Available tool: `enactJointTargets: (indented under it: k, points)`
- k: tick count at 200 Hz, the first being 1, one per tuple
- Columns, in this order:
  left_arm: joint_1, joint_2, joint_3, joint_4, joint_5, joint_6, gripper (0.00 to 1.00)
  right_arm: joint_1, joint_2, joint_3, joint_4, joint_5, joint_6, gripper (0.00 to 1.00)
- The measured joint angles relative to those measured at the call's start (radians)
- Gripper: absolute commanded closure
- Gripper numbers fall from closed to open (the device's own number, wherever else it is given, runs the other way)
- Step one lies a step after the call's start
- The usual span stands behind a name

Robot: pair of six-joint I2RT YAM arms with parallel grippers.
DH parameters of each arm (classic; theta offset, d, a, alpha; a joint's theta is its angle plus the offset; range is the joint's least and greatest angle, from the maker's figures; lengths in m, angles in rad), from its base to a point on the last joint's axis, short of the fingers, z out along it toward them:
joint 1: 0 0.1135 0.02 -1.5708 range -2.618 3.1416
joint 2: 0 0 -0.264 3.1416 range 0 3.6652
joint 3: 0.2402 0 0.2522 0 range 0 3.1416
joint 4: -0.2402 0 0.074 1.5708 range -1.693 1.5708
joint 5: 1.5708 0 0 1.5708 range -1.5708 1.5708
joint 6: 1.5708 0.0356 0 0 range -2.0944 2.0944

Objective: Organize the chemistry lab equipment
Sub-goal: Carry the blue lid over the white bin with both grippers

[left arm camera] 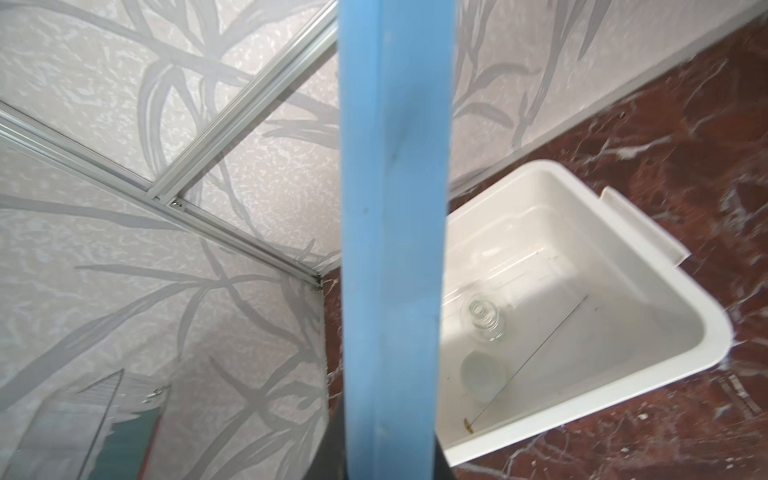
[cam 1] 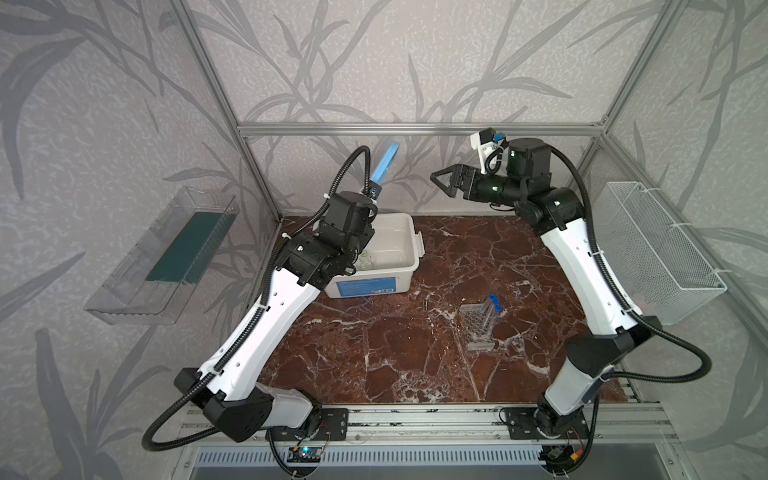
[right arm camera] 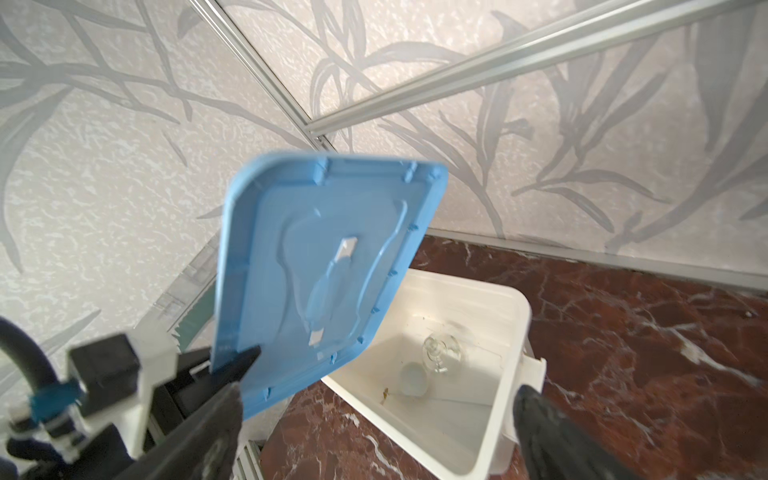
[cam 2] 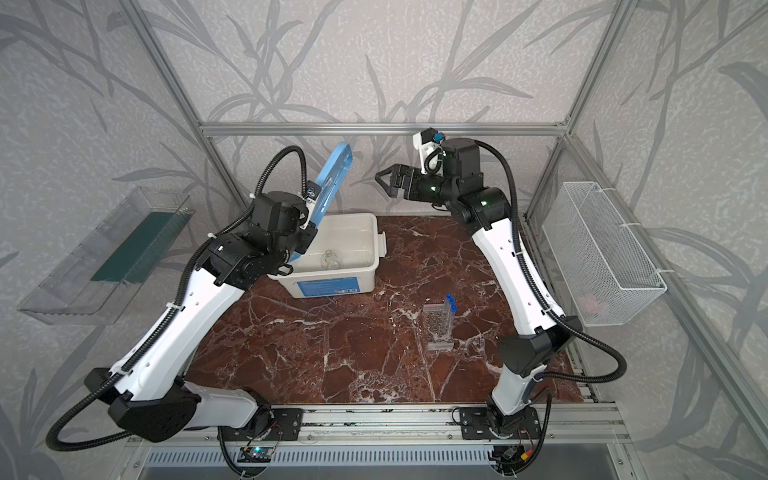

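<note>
At four o'clock, the clear honeycomb-holed rack (cam 1: 478, 328) holds clear blue-capped tubes (cam 1: 495, 309), with bare marble table (cam 1: 374, 353) around it. At eleven, my left claw (right arm camera: 239, 359) pinches the blue plastic lid (right arm camera: 332, 257) by its corner, above the white plastic box (cam 1: 409, 232) containing the small clear glass flask (left arm camera: 484, 318) and white round dish (left arm camera: 482, 370). At one, my right claw (cam 1: 442, 180) gapes wide and holds nothing.

In the left wrist view the blue lid (left arm camera: 395, 249) runs off two edges and hides most of the left gripper (right arm camera: 235, 359) clamping it; in the right wrist view fingers (right arm camera: 552, 436) of the right gripper (right arm camera: 378, 390) blurred and cut by the frame edge; in the top right view pinkish blob (cam 2: 591, 305) in wire basket (cam 2: 602, 249) unidentifiable.
</note>
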State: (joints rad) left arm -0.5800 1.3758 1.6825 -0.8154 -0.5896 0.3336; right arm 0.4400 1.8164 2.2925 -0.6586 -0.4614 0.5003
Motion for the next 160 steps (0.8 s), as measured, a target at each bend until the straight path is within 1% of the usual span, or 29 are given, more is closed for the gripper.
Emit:
enactJointTargets:
  k: [14,34,49,66,84,96,119,140,160]
  points:
    - [-0.006,0.000,-0.048,0.000,-0.032,0.035,1.00,0.021,0.090,0.143,-0.042,0.004,0.001,0.01]
    - [-0.009,0.000,-0.109,0.000,-0.046,0.061,0.99,0.040,0.215,0.333,-0.108,0.007,0.006,0.01]
    - [-0.014,0.000,-0.141,0.000,-0.049,0.076,0.99,0.049,0.301,0.448,-0.157,0.004,0.011,0.01]
    - [-0.024,0.000,-0.162,0.011,-0.057,0.092,0.99,0.051,0.383,0.525,-0.201,0.003,0.016,0.00]
    - [-0.040,0.000,-0.177,0.024,-0.065,0.099,0.98,0.058,0.431,0.530,-0.244,0.009,0.017,0.01]
    - [-0.051,-0.002,-0.193,0.035,-0.070,0.105,0.98,0.059,0.446,0.503,-0.264,0.015,0.016,0.01]
    - [-0.071,-0.002,-0.224,0.045,-0.080,0.120,0.94,0.061,0.449,0.432,-0.282,0.017,0.016,0.04]
    - [-0.087,-0.003,-0.259,0.060,-0.094,0.119,0.87,0.063,0.449,0.394,-0.289,0.015,0.013,0.07]
    - [-0.094,-0.005,-0.282,0.065,-0.090,0.106,0.84,0.063,0.449,0.361,-0.285,0.004,0.010,0.10]
